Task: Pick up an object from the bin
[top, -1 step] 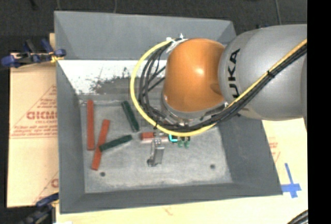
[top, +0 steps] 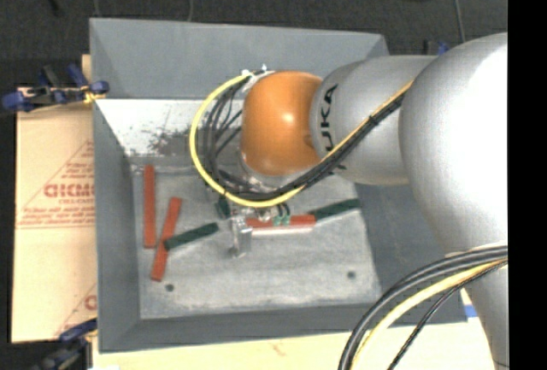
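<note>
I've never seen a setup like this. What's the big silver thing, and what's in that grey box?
One camera looks down from above. The big silver robot arm reaches in from the right, with an orange cover and cables at its wrist. Beneath it is a grey metal bin. On the bin's floor lie two orange-red sticks at the left and a dark green stick beside them. A red and white stick and another green stick lie near the wrist. I cannot tell whether anything is held.
</note>
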